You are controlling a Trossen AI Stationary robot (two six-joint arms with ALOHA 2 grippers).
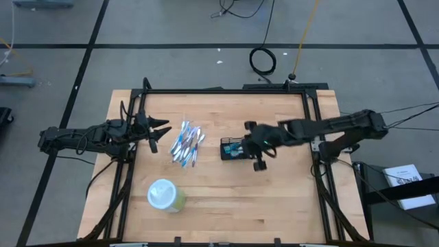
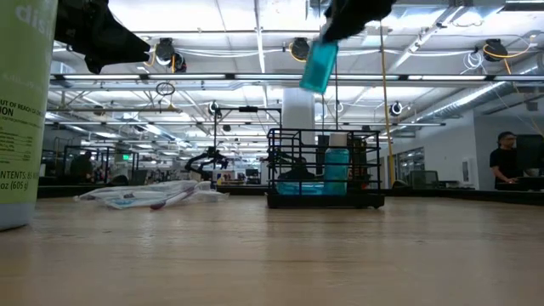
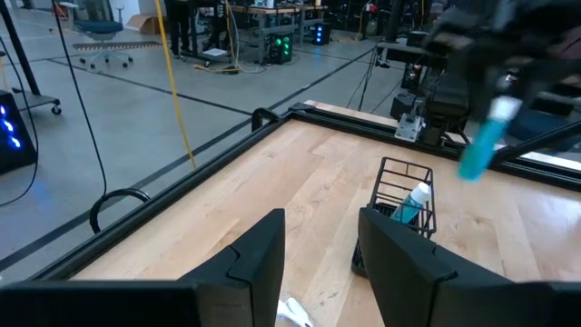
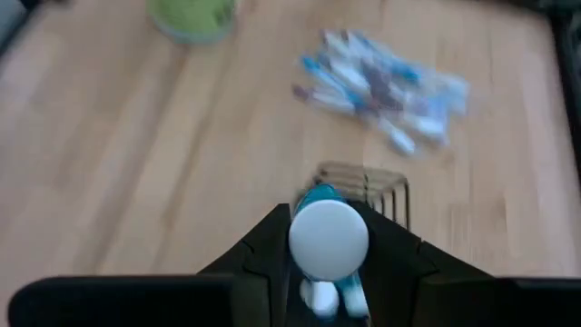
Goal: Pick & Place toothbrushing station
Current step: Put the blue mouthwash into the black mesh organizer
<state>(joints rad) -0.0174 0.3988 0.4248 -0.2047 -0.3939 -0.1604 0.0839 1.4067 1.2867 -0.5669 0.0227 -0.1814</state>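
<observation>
The toothbrushing station, a small black wire caddy (image 1: pixel 232 149), stands on its base mid-table with two blue tubes (image 2: pixel 337 170) inside. My right gripper (image 1: pixel 248 143) hovers just above it, shut on a third blue tube with a white cap (image 3: pixel 481 145). A loose heap of toothbrushes (image 1: pixel 186 144) lies left of the caddy. My left gripper (image 1: pixel 163 132) waits open and level at the table's left, nothing between its fingers (image 3: pixel 263 245). A pale-green canister (image 1: pixel 164 195) stands near the front edge. My right gripper pinches the tube's white-capped upper end (image 4: pixel 329 238) between its two fingers, which slant down from the table's right side. The blue body (image 2: pixel 319 66) hangs tilted below the fingers, lifted clear, well above the caddy's rim (image 2: pixel 323 132).
A black frame (image 1: pixel 226 90) runs round the table, with rails along both sides. Cables lie on the floor beyond the far edge (image 1: pixel 263 60). Bare wood spreads between the canister and the caddy and across the front right (image 1: pixel 274 206). A person stands far off in the room (image 2: pixel 507 161).
</observation>
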